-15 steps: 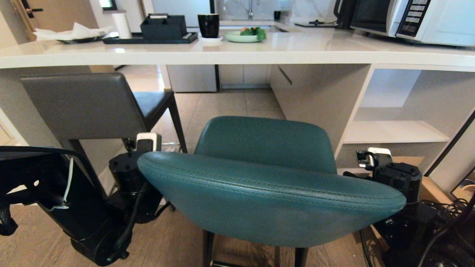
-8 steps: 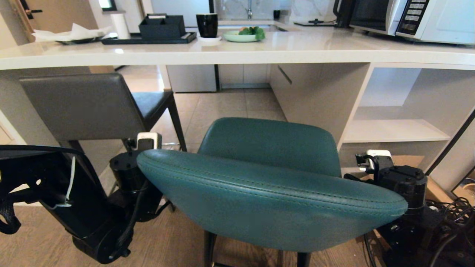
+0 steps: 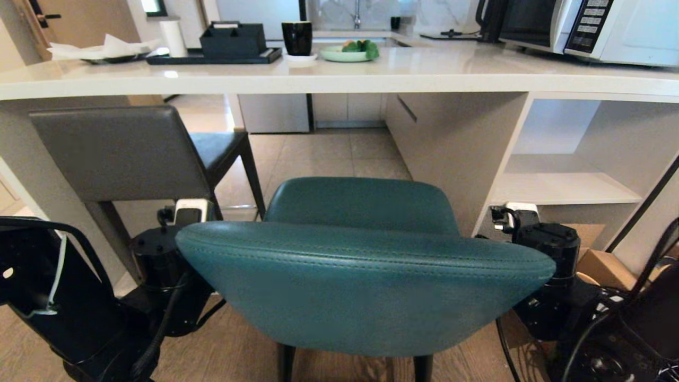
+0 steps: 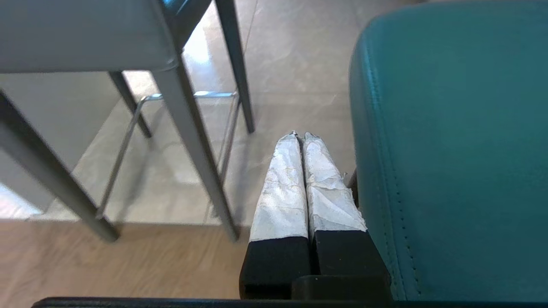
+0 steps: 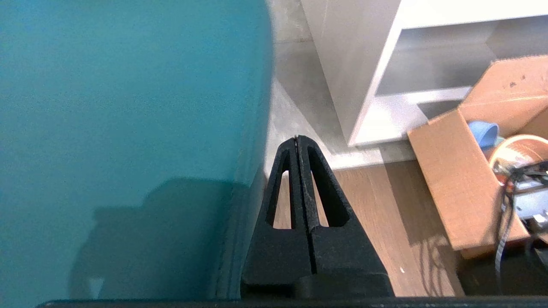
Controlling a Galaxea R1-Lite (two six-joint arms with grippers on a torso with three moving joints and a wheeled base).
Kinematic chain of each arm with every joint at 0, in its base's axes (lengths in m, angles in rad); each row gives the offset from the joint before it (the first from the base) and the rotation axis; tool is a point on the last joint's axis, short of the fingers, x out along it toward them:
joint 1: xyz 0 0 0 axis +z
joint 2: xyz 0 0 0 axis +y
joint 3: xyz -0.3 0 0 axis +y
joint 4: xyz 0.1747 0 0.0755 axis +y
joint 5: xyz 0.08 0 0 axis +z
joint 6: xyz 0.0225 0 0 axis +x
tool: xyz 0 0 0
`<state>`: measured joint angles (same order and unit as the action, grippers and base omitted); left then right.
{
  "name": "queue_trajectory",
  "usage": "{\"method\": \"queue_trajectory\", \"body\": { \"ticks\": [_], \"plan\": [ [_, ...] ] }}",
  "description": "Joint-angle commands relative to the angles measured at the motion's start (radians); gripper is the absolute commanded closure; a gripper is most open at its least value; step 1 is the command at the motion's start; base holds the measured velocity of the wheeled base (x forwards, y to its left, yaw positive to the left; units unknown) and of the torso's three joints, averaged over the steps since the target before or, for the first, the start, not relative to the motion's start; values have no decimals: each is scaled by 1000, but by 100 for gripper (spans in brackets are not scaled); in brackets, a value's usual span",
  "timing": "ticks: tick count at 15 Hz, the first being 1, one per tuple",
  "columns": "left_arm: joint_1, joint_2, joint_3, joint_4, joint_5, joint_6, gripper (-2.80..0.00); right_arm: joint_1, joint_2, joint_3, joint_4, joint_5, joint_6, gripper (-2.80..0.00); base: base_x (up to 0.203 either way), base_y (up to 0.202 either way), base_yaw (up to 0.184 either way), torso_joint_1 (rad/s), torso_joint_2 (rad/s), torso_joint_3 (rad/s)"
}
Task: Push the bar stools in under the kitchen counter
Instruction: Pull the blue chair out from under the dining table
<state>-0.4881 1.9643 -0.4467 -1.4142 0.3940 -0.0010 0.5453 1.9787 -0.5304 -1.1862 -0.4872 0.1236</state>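
The teal bar stool (image 3: pixel 366 286) stands in the middle with its curved back toward me and its seat (image 3: pixel 360 204) short of the kitchen counter (image 3: pixel 339 74). To its left, the grey bar stool (image 3: pixel 119 151) has its seat partly under the counter. My left gripper (image 4: pixel 299 137) is shut and empty, lying close against the left edge of the teal stool's back (image 4: pixel 449 149). Shut and empty too, my right gripper (image 5: pixel 296 137) lies along the right edge of that back (image 5: pixel 128 107). In the head view that back hides both sets of fingers.
A white open shelf unit (image 3: pixel 562 188) fills the counter's right end. A cardboard box (image 5: pixel 462 179) and cables (image 3: pixel 610 339) lie on the floor at the right. On the counter top are a microwave (image 3: pixel 583 26), a black tray (image 3: pixel 212 55) and a green plate (image 3: pixel 345 53). The grey stool's legs (image 4: pixel 192 141) stand near my left gripper.
The teal stool has shifted left and its back has turned more square to the counter. Both arms moved left with it. The counter and grey stool kept their places.
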Motion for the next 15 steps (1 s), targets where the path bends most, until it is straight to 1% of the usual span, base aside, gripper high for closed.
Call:
{"method": "queue_trajectory", "body": {
  "ticks": [1,2,6,10,11,13,14,15],
  "plan": [
    [-9,-60,6,20,-7,-2,0,-5,46,-22,7,-8,4,0,0,0,0,0,0,0],
    [-9,-71,6,38,-10,-5,0,-4,48,-22,7,-10,4,0,0,0,0,0,0,0],
    [-9,-49,5,32,-9,-11,0,-6,20,-7,8,-9,6,0,0,0,0,0,0,0],
    [-37,-88,24,52,-7,-12,0,-24,32,-16,11,-8,4,0,0,0,0,0,0,0],
    [-49,-105,41,68,-8,-16,0,-23,40,-19,11,-8,4,0,0,0,0,0,0,0],
    [-71,-133,49,107,-7,-43,0,-24,46,-19,10,-8,4,0,0,0,0,0,0,0],
    [-74,-148,50,131,-7,-52,0,-24,46,-19,10,-8,4,0,0,0,0,0,0,0],
    [-71,-147,49,132,-9,-55,0,-24,46,-20,10,-8,4,0,0,0,0,0,0,0]
  ]
}}
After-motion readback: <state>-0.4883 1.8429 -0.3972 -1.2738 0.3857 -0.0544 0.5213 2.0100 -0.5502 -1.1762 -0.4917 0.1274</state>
